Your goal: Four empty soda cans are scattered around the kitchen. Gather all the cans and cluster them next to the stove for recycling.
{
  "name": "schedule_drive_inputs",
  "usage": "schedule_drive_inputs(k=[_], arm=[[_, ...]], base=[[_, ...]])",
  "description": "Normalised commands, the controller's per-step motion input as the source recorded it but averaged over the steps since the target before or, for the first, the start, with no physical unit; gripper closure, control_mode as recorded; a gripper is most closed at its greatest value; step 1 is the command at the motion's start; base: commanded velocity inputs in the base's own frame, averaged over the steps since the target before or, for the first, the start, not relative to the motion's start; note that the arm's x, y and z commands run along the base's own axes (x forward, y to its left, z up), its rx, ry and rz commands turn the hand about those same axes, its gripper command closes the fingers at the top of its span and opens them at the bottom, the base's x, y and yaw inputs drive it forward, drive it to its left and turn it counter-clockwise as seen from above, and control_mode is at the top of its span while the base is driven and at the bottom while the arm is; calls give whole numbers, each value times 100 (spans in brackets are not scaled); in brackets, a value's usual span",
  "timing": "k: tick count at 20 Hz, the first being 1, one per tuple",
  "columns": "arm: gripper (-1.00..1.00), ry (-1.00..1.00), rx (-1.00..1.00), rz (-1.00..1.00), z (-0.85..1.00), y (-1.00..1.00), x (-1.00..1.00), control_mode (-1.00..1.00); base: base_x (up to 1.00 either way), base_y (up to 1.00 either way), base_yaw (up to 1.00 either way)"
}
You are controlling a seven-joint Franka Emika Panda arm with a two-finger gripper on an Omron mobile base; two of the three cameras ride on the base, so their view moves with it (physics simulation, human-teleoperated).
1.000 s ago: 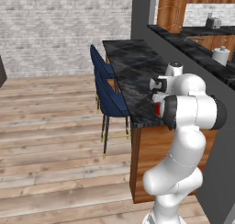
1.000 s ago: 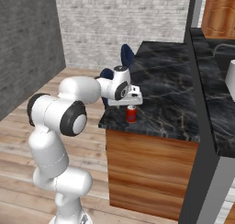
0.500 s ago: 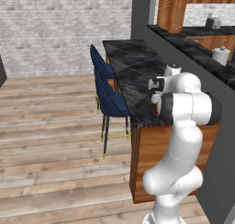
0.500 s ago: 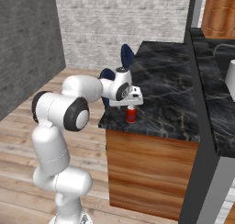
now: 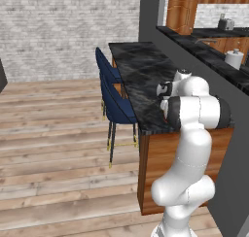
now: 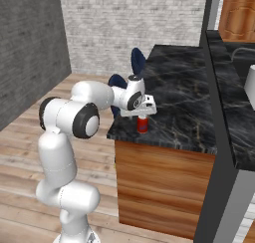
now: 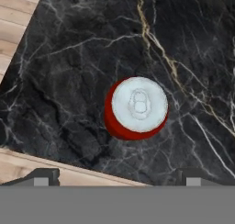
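Note:
A red soda can (image 7: 137,107) with a silver top stands upright on the black marbled counter (image 7: 73,53), close to the counter's front edge. My gripper (image 7: 118,177) hangs straight above it, open, its two fingertips (image 7: 44,175) spread wide on either side and not touching the can. From the right base view the same can (image 6: 143,124) stands right under the gripper (image 6: 143,113) near the counter's corner (image 6: 119,133). In the left base view the hand (image 5: 166,89) sits over the counter and the arm hides the can.
Blue chairs (image 5: 115,101) stand along the counter's left side over the plank floor. A dark grey wall (image 6: 215,87) rises along the counter's right side. Behind it lie a paper towel roll (image 5: 234,59) and a toaster (image 5: 224,23).
The arm's elbow has shifted a little toward the counter. The hand stays above the can, slightly lower. The can has not moved.

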Motion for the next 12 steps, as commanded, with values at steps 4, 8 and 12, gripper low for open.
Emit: schedule_drive_inputs(k=[4,8,12], arm=[[-100,0,0,3,-10,-3,8,-100],[-100,0,0,2,-9,-1,15,-100],[-100,0,0,0,-7,0,20,-100]], base=[[0,0,0],[0,0,0],[0,0,0]])
